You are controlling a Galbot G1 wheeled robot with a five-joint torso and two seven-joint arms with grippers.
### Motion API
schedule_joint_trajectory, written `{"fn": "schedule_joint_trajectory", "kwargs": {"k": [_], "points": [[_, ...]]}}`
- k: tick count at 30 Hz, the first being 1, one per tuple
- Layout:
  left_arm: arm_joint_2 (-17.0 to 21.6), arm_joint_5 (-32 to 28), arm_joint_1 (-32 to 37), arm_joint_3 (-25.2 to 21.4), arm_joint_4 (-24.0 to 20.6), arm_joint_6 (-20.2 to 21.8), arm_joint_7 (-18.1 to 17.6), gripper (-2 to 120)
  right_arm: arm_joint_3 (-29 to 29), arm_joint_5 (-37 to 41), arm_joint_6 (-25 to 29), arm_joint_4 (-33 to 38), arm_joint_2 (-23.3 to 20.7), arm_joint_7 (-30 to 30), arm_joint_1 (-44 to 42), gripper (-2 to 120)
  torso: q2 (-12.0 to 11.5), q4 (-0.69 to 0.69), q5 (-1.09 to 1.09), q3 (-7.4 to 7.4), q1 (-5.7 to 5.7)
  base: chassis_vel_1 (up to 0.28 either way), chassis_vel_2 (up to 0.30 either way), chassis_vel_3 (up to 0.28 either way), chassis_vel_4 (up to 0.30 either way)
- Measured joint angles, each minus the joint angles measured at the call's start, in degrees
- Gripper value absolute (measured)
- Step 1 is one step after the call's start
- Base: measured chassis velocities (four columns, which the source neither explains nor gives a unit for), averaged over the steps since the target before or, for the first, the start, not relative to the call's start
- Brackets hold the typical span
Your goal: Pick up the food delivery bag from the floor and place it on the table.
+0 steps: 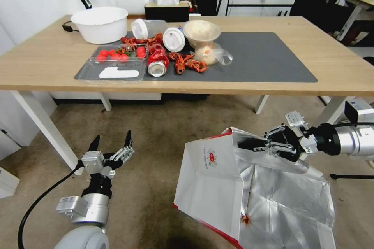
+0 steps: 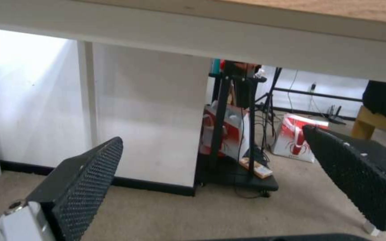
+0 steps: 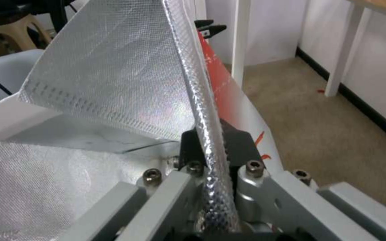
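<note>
Food delivery bag (image 1: 212,186): big boxy white paper bag with a red edge, a small round red logo and crinkly silver foil lining. It's seen low down in front of the table, tilted over with its open mouth facing the robot's right side, so the foil inside is on show. Whether the bottom corner is touching the carpet can't be told.

Right gripper (image 1: 249,146): clamped on the upper rim of the bag. In the right wrist view the foil-lined edge (image 3: 204,110) is pinched between the black fingers (image 3: 238,142), running straight up out of the jaws.

Left gripper (image 1: 112,142): held low over the carpet, left of the bag and well apart from it, fingers spread wide with nothing between them. Its textured black pads (image 2: 85,177) are seen pointed under the table's edge.

Floor (image 1: 156,151): worn, stained beige-brown carpet.

Table (image 1: 46,62): long light-wood top on white legs, with a large dark grey mat (image 1: 269,56) laid on it. The right half of the mat is bare.

Stuff on the table: white round tub (image 1: 100,24), clear plastic tray of red cherry tomatoes (image 1: 113,55), crushed red drink can (image 1: 157,62), red crayfish pieces (image 1: 187,63), a beige bowl (image 1: 201,33) and a small clear plastic bag with food (image 1: 210,55), all bunched on the left half.
</note>
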Motion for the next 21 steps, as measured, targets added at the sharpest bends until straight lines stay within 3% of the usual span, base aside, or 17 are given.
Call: {"fn": "schedule_joint_trajectory", "kwargs": {"k": [8, 21], "points": [[0.0, 0.0, 0.0, 0.0, 0.0, 0.0, 0.0, 100, 0.0, -0.1, 0.0, 0.0, 0.0, 0.1, 0.0, 0, 0.7, 0.00, 0.00, 0.45, 0.21, 0.000, 0.000, 0.000, 0.000], [0.2, 0.0, 0.0, -0.1, -0.1, 0.0, 0.0, 100, 0.0, -0.3, 0.1, 0.0, 0.2, -0.1, -0.6, 0, 5.0, 0.00, 0.00, 3.27, 1.73, 0.000, 0.000, 0.000, 0.000]]}}
